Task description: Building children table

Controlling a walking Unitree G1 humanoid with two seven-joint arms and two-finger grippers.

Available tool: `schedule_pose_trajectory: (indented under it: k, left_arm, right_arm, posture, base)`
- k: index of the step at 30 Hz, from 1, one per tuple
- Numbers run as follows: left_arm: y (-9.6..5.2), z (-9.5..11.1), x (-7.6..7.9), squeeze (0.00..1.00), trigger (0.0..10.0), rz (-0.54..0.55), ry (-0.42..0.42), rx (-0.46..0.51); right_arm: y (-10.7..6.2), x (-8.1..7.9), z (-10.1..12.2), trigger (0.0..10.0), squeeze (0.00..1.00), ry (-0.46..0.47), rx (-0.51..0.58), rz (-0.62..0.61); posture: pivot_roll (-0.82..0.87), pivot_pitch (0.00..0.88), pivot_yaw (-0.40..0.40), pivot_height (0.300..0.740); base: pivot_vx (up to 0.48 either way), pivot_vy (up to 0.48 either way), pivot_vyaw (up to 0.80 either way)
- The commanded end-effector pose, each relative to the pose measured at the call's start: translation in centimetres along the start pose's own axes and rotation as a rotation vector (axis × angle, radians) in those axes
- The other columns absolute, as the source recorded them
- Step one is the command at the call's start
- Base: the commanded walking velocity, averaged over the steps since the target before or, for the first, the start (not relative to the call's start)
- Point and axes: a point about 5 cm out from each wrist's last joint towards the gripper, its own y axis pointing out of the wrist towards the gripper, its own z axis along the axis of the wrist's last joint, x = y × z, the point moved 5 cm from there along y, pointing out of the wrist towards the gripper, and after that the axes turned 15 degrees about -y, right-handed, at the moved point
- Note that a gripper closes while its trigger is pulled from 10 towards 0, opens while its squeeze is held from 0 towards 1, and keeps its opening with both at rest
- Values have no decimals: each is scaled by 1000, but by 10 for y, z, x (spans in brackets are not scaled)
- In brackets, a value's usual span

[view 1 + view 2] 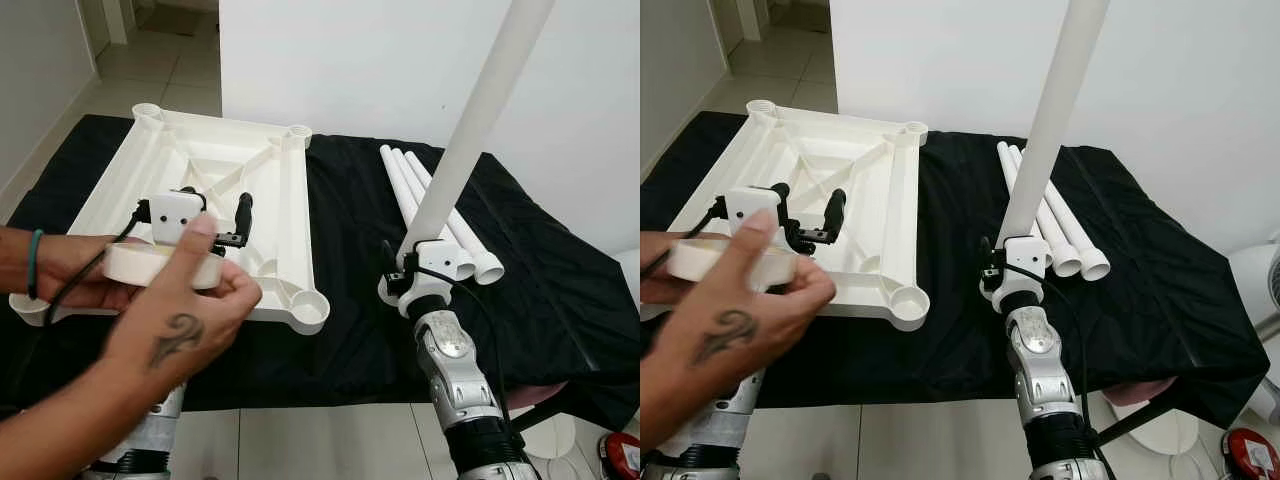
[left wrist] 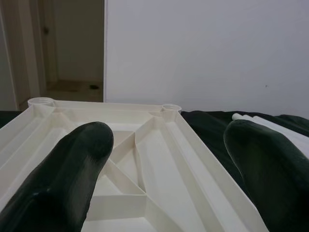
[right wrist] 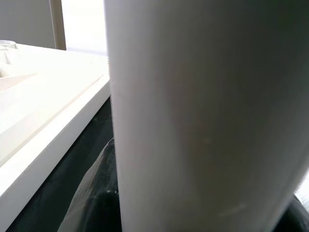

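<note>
the white plastic ribbed tabletop point(image 1: 215, 190) lies upside down on the black-draped table point(image 1: 350, 330). the right pincer point(image 1: 415, 262) is clamped on a long white plastic leg tube point(image 1: 470, 130), held upright. three white tubes point(image 1: 440, 215) lie beside it. the left pincer point(image 2: 164, 159) gapes wide and empty over the tabletop; a person's tattooed hand point(image 1: 185, 315) holds a roll of white tape at its wrist.
</note>
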Motion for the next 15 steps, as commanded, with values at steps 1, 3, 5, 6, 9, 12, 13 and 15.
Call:
schedule_pose_trajectory:
  k: [1,3,5,6,9,12,13,15]
  left_arm:
    - [-1,-9,-1,0,10000,4,13,-39]
    - [-1,-9,-2,0,10000,5,15,-39]
    - [-1,-9,-2,0,10000,5,15,-40]
    - [-1,-9,-2,0,10000,6,15,-40]
    - [-2,-9,-2,0,10000,5,15,-42]
    - [-3,-10,-2,0,10000,5,15,-43]
    - [-3,-10,-2,0,10000,5,15,-43]
    - [-3,-10,-1,0,10000,5,14,-44]
  right_arm:
    - [0,3,2,10000,0,-4,13,-16]
    - [0,3,2,10000,0,-2,14,-15]
    - [0,3,2,10000,0,-1,13,-15]
    - [0,3,2,10000,0,-2,13,-15]
    - [0,3,2,10000,0,-1,13,-15]
    - [0,1,3,10000,0,-1,16,-6]
    - [-1,1,3,10000,0,-1,16,-6]
    - [-1,1,3,10000,0,-1,16,-6]
  posture:
    - [51,0,-99,740]
    - [53,0,-95,740]
    - [53,0,-95,740]
    - [53,0,-95,740]
    - [52,0,-100,740]
    - [53,0,-102,740]
    - [53,0,-100,740]
    - [54,0,-99,740]
  base:
    - [0,0,0]
    - [0,0,0]
    - [0,0,0]
    - [0,0,0]
    - [0,0,0]
    - [0,0,0]
    - [0,0,0]
    - [0,0,0]
